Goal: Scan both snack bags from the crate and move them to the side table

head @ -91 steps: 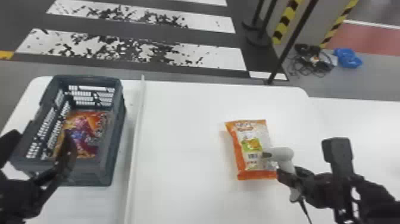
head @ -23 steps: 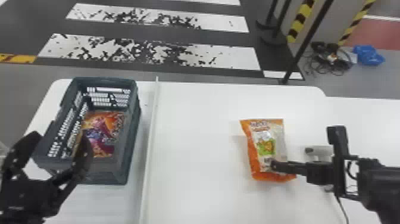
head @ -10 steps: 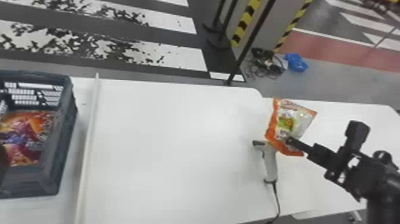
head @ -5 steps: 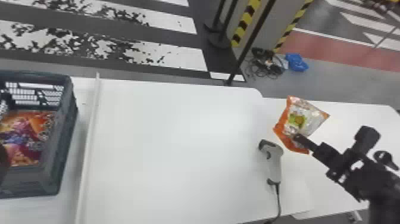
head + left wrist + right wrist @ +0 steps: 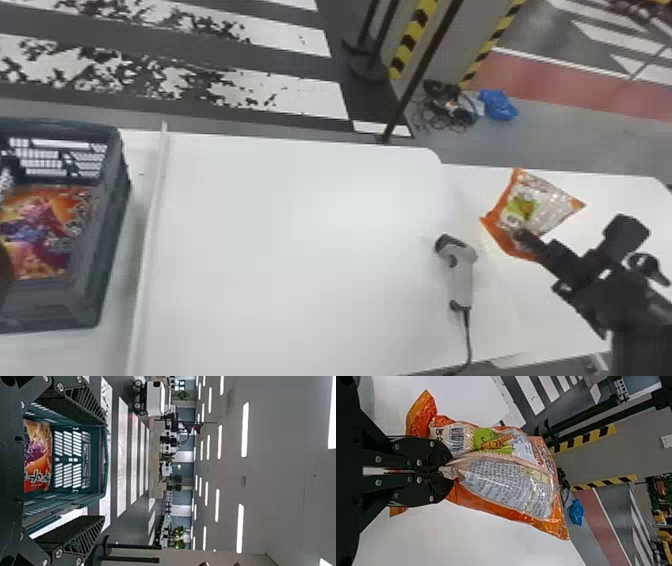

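Farther right than a moment ago, the orange-and-white snack bag (image 5: 545, 210) has drifted away from the scanner (image 5: 464, 280), which lies on the white main surface (image 5: 300, 280). I can see the right claw (image 5: 522, 237) pinching that bag tight over the side surface (image 5: 545, 315). Across on the left, another snack bag (image 5: 45, 235) sits inside the crate (image 5: 110, 240); the left claw (image 5: 4, 275) is there too, fingers spread wide.

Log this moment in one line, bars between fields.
right gripper: shut on orange snack bag, over side table | left gripper: open, near crate | second snack bag: inside crate | scanner: on main table
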Controlling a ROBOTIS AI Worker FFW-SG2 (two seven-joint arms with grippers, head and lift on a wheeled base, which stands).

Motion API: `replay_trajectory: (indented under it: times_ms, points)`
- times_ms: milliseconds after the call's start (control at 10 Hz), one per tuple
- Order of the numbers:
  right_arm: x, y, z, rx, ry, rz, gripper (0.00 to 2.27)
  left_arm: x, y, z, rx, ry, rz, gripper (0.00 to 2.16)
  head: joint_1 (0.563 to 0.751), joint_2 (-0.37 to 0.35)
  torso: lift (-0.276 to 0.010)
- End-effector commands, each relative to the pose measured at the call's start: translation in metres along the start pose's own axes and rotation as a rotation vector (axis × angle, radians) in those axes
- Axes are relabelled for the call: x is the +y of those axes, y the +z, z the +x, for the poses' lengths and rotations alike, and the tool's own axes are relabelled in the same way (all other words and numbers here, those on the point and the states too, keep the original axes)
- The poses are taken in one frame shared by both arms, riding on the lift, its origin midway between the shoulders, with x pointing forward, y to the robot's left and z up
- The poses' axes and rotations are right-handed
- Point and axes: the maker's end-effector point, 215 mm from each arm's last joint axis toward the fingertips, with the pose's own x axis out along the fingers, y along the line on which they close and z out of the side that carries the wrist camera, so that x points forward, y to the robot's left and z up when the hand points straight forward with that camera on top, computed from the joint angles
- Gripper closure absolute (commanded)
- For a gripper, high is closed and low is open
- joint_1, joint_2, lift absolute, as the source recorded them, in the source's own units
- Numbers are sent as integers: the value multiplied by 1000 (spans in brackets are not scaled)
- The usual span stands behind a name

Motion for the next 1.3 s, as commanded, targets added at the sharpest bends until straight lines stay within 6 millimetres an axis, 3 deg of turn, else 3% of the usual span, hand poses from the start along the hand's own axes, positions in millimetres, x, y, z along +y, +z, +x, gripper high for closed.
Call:
replay_trajectory:
  times_ms: [0,300,400,500,600,700,1100,1200]
  points:
    - [-21,3,7,-23,-48,10,2256,0,0,0,0,0,0,161,695,-350,-75]
    - [-57,-1,17,-39,-155,31,2196,1,-1,0,2,3,-1,161,695,-350,-75]
    - [-64,0,20,-55,-178,32,2003,1,-1,0,2,0,0,161,695,-350,-75]
    - [-68,5,23,-86,-183,42,1578,1,-1,0,2,0,0,161,695,-350,-75]
    - [-69,3,27,-86,-184,51,583,1,-1,-1,0,0,0,161,695,-350,-75]
    - [-70,2,28,-89,-196,45,-1,1,-1,-1,0,0,0,161,695,-350,-75]
    - [-68,17,24,-149,-192,53,53,1,4,-1,-14,1,2,161,695,-350,-75]
    - [-60,21,18,-170,-177,41,53,1,4,-1,-13,1,2,161,695,-350,-75]
